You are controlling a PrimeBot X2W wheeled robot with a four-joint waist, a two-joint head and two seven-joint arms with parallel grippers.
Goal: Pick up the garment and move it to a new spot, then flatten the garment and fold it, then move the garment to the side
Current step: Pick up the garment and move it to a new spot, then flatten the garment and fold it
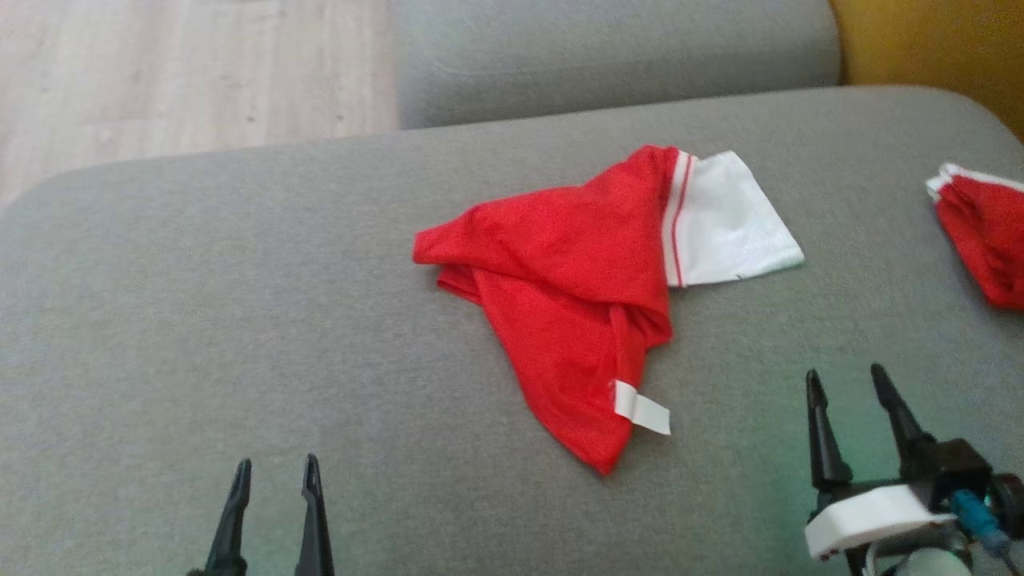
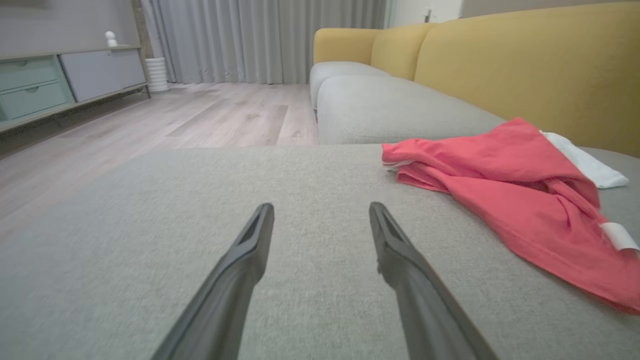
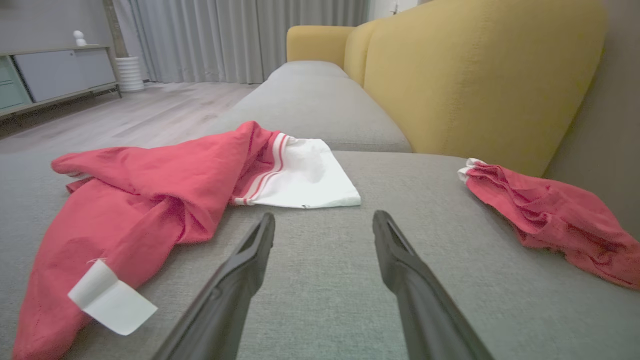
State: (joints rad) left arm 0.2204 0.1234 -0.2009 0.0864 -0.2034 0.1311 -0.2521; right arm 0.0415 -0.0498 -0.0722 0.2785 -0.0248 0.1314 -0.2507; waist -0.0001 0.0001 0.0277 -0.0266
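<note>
garment [image 1: 560, 264]: crumpled on sofa [image 1: 200, 320]
long axis: white end [image 1: 736, 220] far right, red tip [image 1: 606, 462] toward robot
left claw [image 1: 277, 461]: spread wide, empty
right claw [image 1: 846, 372]: spread wide, empty

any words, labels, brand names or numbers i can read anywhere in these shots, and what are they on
None can be read.
White tag on the red garment: blank on the side facing the cameras.
White section of that garment: a tiny dark mark at its hem, too small to read.
Second red garment: no print visible.
</note>
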